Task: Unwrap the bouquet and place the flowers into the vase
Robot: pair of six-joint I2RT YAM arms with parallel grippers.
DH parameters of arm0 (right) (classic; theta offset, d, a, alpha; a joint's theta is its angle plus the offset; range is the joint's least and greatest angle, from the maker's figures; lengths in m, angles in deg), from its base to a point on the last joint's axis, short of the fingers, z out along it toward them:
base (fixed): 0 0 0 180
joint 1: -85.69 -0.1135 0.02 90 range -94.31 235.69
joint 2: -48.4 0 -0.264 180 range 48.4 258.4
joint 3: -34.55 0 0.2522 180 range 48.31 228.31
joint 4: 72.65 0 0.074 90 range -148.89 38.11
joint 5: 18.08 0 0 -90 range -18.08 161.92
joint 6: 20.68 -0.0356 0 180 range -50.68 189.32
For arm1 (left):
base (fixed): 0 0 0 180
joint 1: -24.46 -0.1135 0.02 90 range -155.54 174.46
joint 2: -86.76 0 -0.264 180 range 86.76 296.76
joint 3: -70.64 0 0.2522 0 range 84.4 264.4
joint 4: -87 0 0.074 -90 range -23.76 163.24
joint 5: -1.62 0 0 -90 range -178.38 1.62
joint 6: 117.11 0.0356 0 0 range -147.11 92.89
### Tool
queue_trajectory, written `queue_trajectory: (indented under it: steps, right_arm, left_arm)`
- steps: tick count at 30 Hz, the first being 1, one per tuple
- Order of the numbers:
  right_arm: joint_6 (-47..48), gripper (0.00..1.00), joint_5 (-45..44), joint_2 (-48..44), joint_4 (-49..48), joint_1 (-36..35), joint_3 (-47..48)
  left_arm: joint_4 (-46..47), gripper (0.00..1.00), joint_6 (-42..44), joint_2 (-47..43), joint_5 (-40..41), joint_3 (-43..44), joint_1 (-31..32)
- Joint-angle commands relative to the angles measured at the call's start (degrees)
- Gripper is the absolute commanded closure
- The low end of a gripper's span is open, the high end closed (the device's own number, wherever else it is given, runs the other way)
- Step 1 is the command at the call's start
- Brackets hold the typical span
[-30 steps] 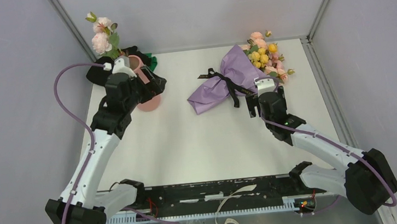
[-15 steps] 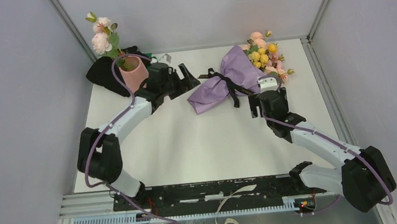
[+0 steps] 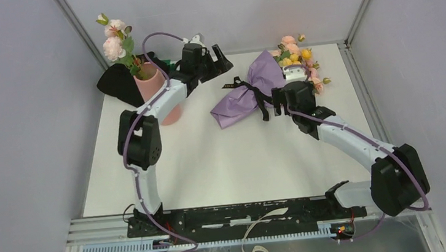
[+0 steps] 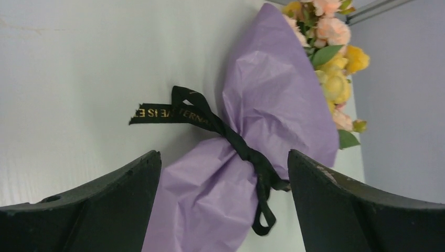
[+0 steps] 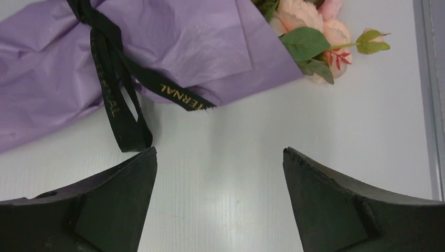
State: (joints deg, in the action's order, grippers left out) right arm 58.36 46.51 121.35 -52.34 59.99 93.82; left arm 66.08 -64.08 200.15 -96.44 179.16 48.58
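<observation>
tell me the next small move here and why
Probably lower the left gripper onto the loose ribbon tail just ahead of it and close, to pull the knot undone. The bouquet lies on the table tied shut. Both grippers are open and hold nothing, and the right gripper faces the other tail.
</observation>
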Motion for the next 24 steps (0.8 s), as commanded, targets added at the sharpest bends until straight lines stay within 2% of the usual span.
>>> queue_trajectory:
  steps: [1, 6, 14, 20, 24]
  right_arm:
    - [-2.3, 0.05, -0.3, 4.3, 3.3, 2.6, 10.6]
    - [-4.1, 0.04, 0.7, 11.6, 4.9, 7.0, 17.1]
    - [-4.3, 0.04, 4.6, 22.2, 2.1, 11.8, 19.8]
    - [-3.4, 0.05, 3.3, 29.8, 0.0, 12.8, 23.2]
    - [-3.3, 0.05, 4.0, 34.6, 1.4, 12.9, 28.5]
  left_arm:
    - [0.7, 0.05, 3.9, 8.5, -1.2, 4.8, -0.6]
    - [4.8, 0.04, 1.5, 16.1, -9.2, 7.9, -3.3]
    - [5.8, 0.00, 2.3, 18.1, -8.3, 6.6, -3.4]
    - [7.0, 0.00, -0.2, 22.3, -14.8, 9.2, -3.0]
    - [0.2, 0.00, 0.8, 24.7, -13.3, 12.7, -1.6]
